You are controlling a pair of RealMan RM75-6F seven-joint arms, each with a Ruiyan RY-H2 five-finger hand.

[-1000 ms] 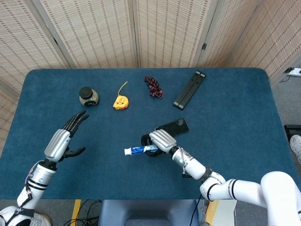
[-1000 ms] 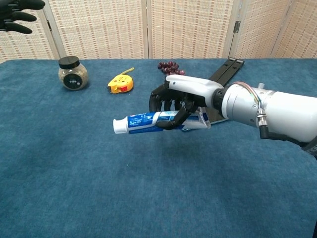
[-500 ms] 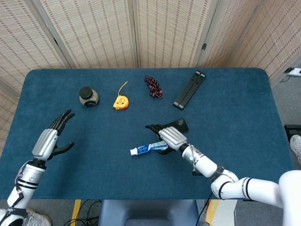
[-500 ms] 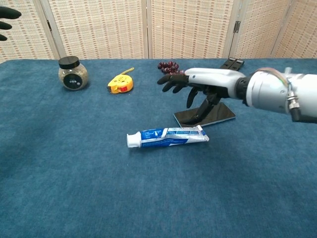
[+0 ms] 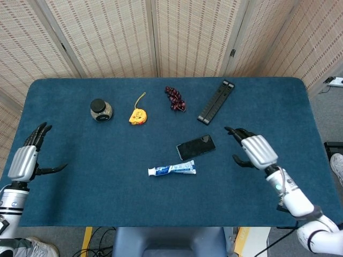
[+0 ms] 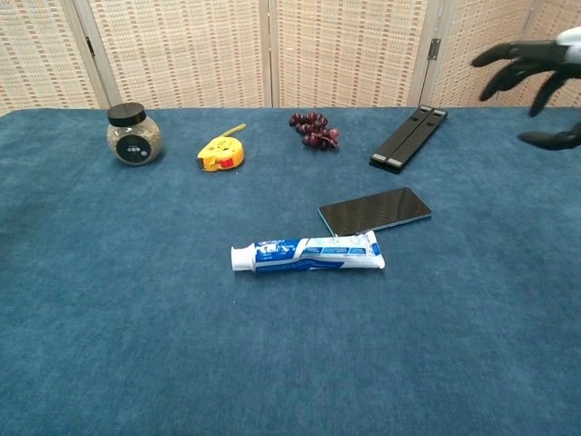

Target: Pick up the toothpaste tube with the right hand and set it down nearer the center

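The blue and white toothpaste tube (image 5: 172,170) (image 6: 309,254) lies flat on the blue table near its middle, cap pointing left, with nothing touching it. My right hand (image 5: 253,150) (image 6: 536,68) hovers well to the right of the tube, fingers spread and empty. My left hand (image 5: 28,156) is at the table's far left edge, also open and empty; the chest view does not show it.
A black phone (image 5: 196,146) (image 6: 374,209) lies just behind the tube's right end. Along the back stand a dark-lidded jar (image 5: 100,110) (image 6: 134,134), a yellow tape measure (image 5: 138,115) (image 6: 221,154), grapes (image 5: 174,98) (image 6: 314,128) and a black folded bar (image 5: 216,101) (image 6: 408,137).
My right hand let go of the tube, which now lies on the table, and drew away to the right. My left hand pulled back toward the left edge.
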